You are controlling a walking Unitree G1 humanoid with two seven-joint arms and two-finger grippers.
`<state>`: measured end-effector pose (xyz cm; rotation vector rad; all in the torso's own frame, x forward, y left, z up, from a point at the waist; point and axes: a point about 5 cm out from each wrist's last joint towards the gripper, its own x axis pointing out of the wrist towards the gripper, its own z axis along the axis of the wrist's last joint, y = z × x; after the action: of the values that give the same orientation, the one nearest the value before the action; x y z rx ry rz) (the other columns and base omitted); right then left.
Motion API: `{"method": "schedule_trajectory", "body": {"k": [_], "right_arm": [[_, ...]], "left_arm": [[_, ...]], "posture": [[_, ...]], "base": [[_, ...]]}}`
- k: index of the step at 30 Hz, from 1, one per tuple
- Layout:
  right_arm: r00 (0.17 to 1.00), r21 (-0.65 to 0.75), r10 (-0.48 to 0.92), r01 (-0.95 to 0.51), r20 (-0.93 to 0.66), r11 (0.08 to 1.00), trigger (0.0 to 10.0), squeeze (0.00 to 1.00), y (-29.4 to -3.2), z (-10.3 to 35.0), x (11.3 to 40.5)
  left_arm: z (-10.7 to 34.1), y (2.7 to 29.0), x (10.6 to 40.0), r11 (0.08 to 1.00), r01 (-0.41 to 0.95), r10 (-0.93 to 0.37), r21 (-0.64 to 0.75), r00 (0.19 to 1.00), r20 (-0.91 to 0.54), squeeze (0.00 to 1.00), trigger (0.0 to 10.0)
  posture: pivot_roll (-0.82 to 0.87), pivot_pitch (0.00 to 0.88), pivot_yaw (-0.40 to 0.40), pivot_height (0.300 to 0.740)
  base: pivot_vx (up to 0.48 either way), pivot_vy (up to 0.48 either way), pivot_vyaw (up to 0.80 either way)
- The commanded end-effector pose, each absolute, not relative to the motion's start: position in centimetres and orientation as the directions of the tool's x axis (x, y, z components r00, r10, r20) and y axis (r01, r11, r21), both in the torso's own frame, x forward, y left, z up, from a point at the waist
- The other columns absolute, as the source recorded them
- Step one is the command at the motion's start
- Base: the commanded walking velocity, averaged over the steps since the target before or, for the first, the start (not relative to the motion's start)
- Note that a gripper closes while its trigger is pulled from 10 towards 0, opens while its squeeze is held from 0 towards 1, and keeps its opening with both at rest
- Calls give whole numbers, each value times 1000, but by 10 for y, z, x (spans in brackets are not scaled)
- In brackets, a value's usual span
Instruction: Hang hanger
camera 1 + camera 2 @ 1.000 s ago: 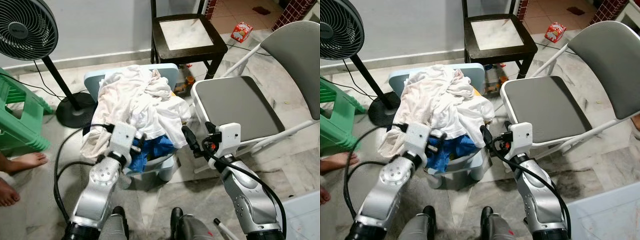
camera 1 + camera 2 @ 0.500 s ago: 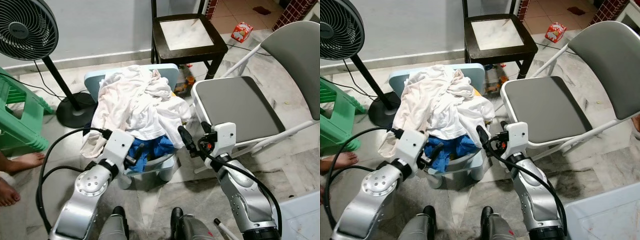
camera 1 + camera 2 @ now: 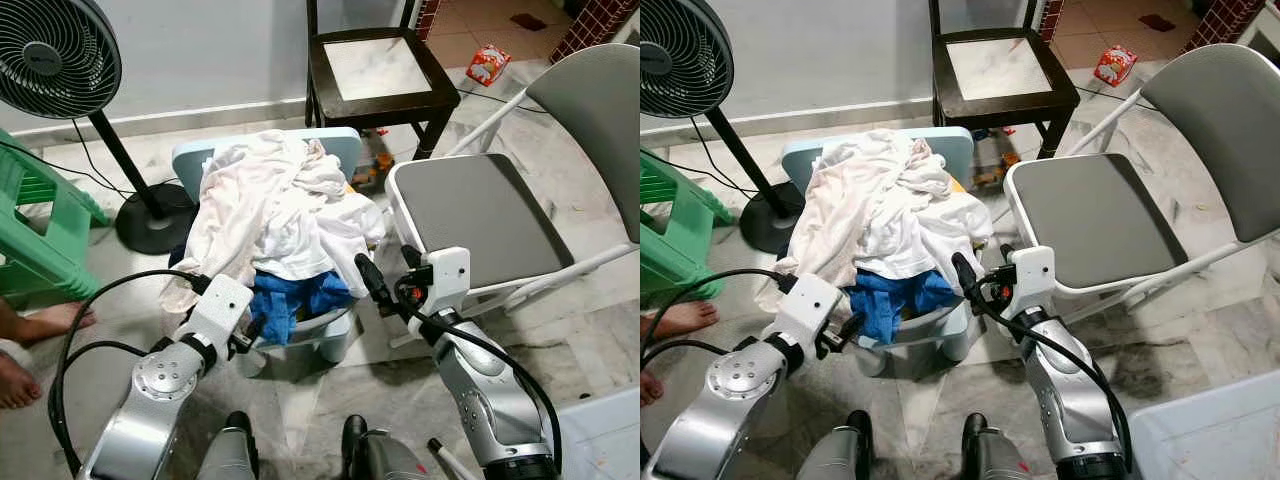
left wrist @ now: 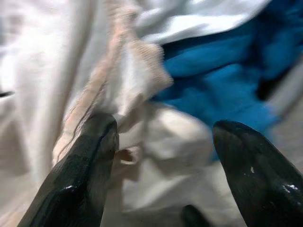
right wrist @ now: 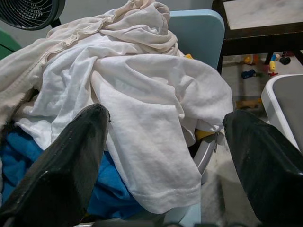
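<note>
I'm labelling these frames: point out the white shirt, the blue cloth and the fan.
white shirt (image 3: 300, 215): left eye view, middle of the pile.
blue cloth (image 3: 290, 298): left eye view, front fold.
fan (image 3: 50, 55): left eye view, grille centre.

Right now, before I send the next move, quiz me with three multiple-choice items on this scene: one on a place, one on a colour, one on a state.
1. Where does the pile of white clothes lie?
A. on the grey folding chair
B. on the light blue chair
C. on the floor by the fan

2. What colour is the cloth under the white pile's front edge?
A. blue
B. red
C. yellow

3. How do the fingers of the right tool stand?
A. shut on a hanger
B. shut on white cloth
C. open, holding nothing

Key: 1 B, the pile covers the light blue chair, whose backrest shows behind it. 2 A, blue fabric shows below the white clothes in both eye views. 3 C, the right wrist view shows its two fingers wide apart with only the pile ahead.
</note>
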<state>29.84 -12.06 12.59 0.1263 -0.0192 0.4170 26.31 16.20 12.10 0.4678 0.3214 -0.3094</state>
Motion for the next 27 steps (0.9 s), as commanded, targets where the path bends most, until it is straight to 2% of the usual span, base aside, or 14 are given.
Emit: {"method": "schedule_trajectory", "body": {"k": [1, 12, 20, 27], "right_arm": [[918, 117, 396, -394, 10, 912, 10000, 0, -125, 117, 295], [915, 119, 402, -400, 5, 909, 10000, 0, -122, 114, 296], [917, 117, 399, -396, 5, 911, 10000, 0, -122, 114, 298], [920, 112, 392, -390, 4, 914, 10000, 0, -123, 114, 298]], "left_arm": [[124, 169, 262, 848, 317, -168, 424, 921, -351, 0, 10000], [121, 185, 256, 836, 266, -101, 480, 934, -343, 0, 10000], [133, 182, 271, 789, 275, -120, 550, 946, -301, 0, 10000], [138, 177, 283, 778, 299, -153, 552, 943, -296, 0, 10000]], "posture": [[234, 349, -48, 740], [253, 349, -46, 740], [248, 344, -43, 740], [237, 338, -39, 740]], "base": [[0, 0, 0], [0, 0, 0], [0, 0, 0], [0, 0, 0]]}}
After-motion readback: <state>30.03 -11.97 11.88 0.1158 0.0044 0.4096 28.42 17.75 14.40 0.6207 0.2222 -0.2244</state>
